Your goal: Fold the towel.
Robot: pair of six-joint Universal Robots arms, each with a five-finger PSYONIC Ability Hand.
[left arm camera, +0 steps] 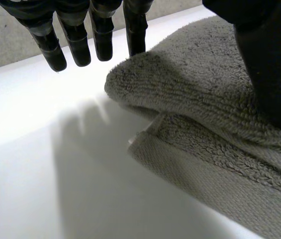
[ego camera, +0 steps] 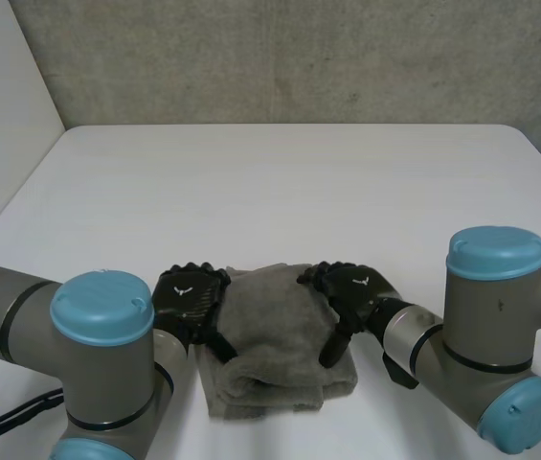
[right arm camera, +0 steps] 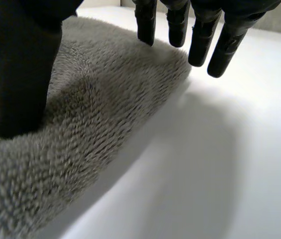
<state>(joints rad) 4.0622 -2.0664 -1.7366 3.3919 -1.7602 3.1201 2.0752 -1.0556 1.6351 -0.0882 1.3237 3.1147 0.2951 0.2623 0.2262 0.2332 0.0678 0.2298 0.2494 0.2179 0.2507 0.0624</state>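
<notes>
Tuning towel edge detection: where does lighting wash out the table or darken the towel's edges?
Head view: even light, towel distinct from table. Left wrist view: table glares white by the left hand's fingers; gap under top fold dark. Right wrist view: towel edge plain against the table.

No readable text anywhere.
</notes>
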